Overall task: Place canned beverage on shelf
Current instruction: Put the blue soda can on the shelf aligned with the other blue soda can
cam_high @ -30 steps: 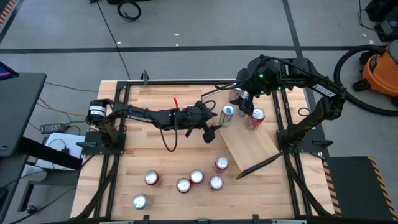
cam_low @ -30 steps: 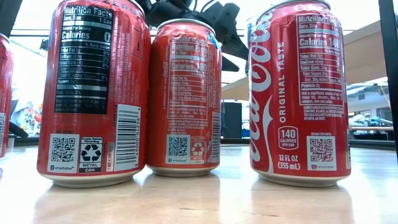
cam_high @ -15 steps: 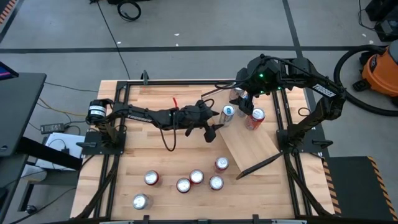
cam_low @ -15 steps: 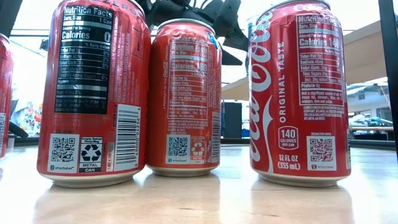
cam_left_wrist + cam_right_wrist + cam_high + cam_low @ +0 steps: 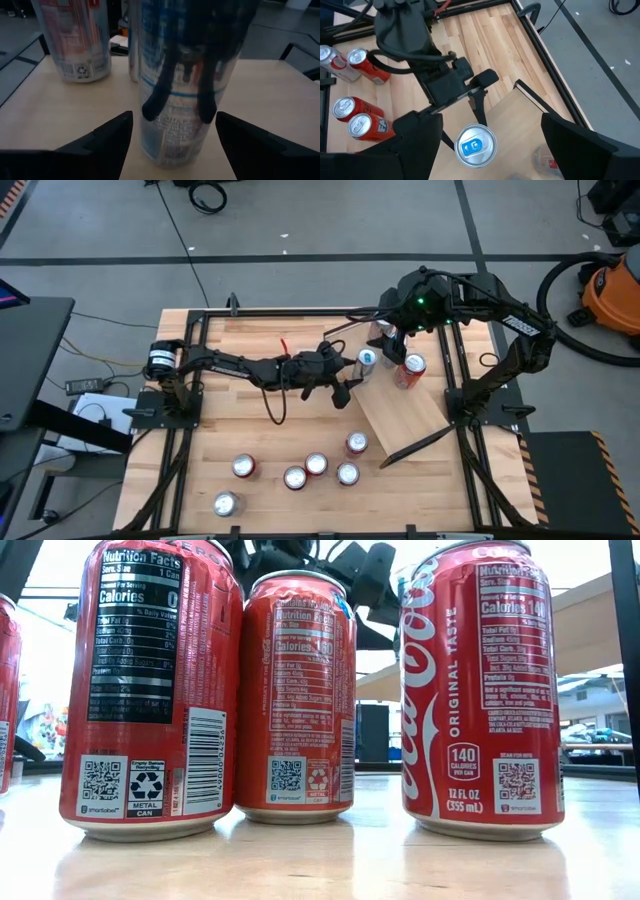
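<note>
A silver and blue can (image 5: 367, 360) stands upright on the far end of the light wood shelf (image 5: 408, 415), which lies slantwise on the table. It also shows in the left wrist view (image 5: 175, 100) and from above in the right wrist view (image 5: 475, 146). My left gripper (image 5: 342, 387) is open, level beside the can on its left, with a finger on either side of it (image 5: 175, 145) and not touching. My right gripper (image 5: 395, 340) is open above the can, its fingers spread wide and clear of it (image 5: 490, 150).
A red can (image 5: 410, 368) stands on the shelf to the right of the silver can, and a silver and red can (image 5: 381, 330) stands behind it. Several red cans (image 5: 300, 470) stand near the table's front edge and fill the low view (image 5: 300, 690). A black frame (image 5: 455, 380) borders the table.
My left gripper has edged a little toward the table's right edge, closer to the silver can. The cans and the shelf have stayed where they were.
</note>
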